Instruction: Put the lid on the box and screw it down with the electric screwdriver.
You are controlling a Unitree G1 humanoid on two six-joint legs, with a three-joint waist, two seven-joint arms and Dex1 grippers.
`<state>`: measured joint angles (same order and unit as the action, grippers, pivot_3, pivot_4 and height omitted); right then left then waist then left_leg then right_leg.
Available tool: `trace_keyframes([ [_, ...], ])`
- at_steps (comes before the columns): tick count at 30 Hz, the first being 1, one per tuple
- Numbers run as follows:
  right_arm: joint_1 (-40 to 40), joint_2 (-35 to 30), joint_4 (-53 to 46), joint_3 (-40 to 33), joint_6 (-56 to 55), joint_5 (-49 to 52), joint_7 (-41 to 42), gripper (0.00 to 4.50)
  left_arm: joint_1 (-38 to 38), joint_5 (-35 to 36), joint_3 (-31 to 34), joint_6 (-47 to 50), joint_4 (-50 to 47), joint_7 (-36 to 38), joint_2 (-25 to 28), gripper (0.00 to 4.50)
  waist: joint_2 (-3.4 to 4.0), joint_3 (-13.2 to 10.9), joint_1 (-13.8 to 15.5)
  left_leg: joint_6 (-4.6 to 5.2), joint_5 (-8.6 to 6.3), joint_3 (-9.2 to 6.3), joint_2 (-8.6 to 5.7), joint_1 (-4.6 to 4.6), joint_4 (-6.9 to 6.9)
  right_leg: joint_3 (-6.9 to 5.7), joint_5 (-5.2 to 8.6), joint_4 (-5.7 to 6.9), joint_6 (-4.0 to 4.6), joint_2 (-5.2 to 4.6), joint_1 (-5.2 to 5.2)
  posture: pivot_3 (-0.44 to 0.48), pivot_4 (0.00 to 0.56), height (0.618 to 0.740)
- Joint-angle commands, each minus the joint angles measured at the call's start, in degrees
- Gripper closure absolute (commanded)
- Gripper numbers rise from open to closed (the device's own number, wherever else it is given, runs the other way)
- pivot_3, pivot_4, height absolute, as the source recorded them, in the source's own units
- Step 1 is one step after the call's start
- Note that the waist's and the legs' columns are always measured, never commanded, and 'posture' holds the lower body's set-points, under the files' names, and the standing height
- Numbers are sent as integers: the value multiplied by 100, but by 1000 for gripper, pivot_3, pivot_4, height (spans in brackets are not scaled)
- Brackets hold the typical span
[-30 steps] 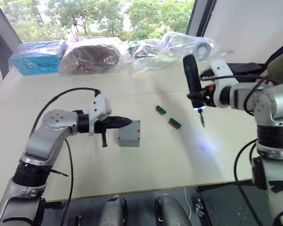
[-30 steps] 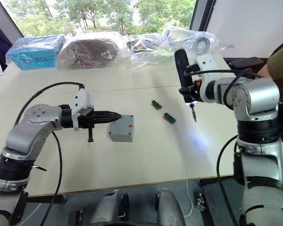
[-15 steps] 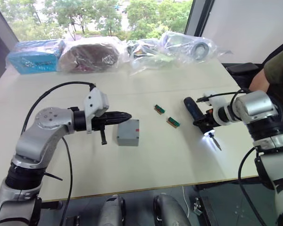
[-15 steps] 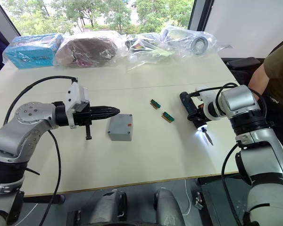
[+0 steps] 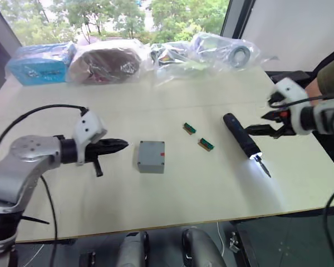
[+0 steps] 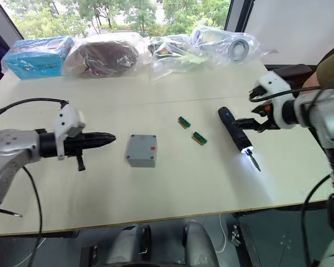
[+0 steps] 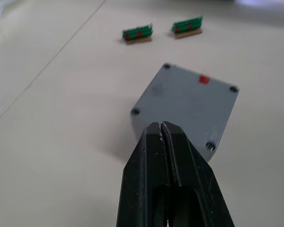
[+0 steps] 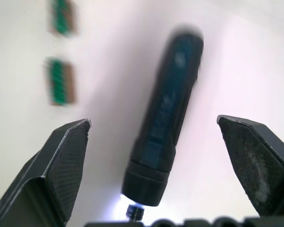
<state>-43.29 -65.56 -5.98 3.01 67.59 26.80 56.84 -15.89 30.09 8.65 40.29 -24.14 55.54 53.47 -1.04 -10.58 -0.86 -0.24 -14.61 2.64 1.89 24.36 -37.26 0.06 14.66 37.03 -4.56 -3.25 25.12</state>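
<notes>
My left gripper point(image 5: 119, 146), fingers pressed together, points at the lidded box point(image 5: 151, 157); my right gripper point(image 6: 250, 123), spread, faces the lit screwdriver point(image 5: 242, 137) lying on the table point(image 5: 172, 105).

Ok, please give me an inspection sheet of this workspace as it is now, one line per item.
Surface: pale table, bare near its front edge.
Job's things: lid sits on the box; electric screwdriver lies flat, tip light on.
Clutter: two green blocks; plastic-wrapped bags and a blue packet along the far edge.
Grippers: left gripper shut, beside the box; right gripper open, apart from the screwdriver.
Cables: black cable over the left arm.
Surroundings: window with trees; a person's sleeve at right.
</notes>
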Motion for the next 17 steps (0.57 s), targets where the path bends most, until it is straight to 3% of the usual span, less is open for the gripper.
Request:
trace_keyframes([
  [1,904,-700,-1112,-1169,-520,665,1104,0,485,294,802,260,-332,245,434,2806,1,-3,10,0,0,0,0,1,1,0,0,0,0,-2,1,0,150,740],
  [9,3040,-927,-2084,-2728,-1085,666,1587,0,1442,634,1888,513,-677,519,842,38,-2,-4,18,-6,3,14,0,-31,-17,-3,12,-5,19,-32,-34,0,150,740],
  [17,3339,-931,-2142,-2962,-1311,619,1347,0,1748,696,2240,403,-889,521,775,38,-2,-4,23,-9,3,14,-1,-49,-19,-2,14,-7,22,-36,-53,0,150,740],
])
